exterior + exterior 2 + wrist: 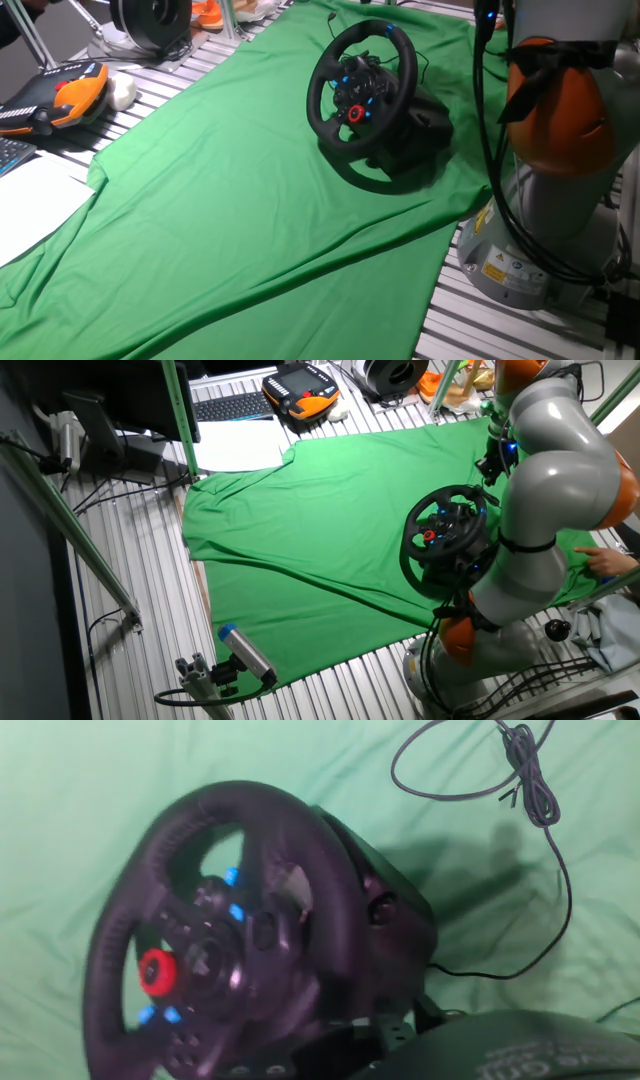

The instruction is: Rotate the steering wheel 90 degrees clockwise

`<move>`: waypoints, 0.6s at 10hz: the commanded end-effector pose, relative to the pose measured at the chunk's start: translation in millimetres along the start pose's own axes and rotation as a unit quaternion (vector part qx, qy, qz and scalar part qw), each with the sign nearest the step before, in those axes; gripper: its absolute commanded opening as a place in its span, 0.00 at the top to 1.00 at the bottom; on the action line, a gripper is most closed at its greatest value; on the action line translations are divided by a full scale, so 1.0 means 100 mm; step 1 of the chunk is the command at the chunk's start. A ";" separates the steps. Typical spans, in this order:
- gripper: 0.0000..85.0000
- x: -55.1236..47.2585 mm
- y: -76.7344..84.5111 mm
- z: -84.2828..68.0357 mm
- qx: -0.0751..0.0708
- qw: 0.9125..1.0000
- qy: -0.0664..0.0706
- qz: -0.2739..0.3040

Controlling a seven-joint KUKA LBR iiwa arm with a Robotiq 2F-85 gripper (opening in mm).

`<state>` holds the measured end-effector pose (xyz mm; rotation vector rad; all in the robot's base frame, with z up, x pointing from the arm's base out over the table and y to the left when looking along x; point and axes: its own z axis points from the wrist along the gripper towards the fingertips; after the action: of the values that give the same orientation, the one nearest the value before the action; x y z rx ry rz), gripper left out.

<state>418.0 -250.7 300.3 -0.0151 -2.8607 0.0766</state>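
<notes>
The steering wheel (358,95) is a black racing wheel with a thick rim, a red knob and blue lights on its hub. It stands tilted on a bulky black base at the far right of the green cloth (230,200). The other fixed view shows the steering wheel (445,538) right beside my arm. My gripper (492,464) hovers just above the wheel's far rim, mostly hidden by the arm, so its jaws cannot be made out. In the hand view the steering wheel (215,960) is seen from above and blurred, with part of my gripper showing at the bottom edge.
A thin black cable (525,790) loops on the cloth behind the wheel. An orange teach pendant (60,95), white paper (30,205) and a round black-and-silver device (150,20) lie off the cloth. My arm's base (555,190) stands by the wheel. A person's hand (605,563) rests nearby.
</notes>
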 end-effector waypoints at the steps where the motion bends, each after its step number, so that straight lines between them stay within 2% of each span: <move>1: 0.60 -0.03 0.01 0.05 -0.001 1.000 -0.002 -0.001; 3: 0.60 -0.09 0.00 0.13 -0.008 1.000 -0.007 -0.006; 6: 0.60 -0.17 0.03 0.22 -0.011 1.000 -0.024 -0.002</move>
<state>428.5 -248.8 274.3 -0.0158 -2.9086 0.0417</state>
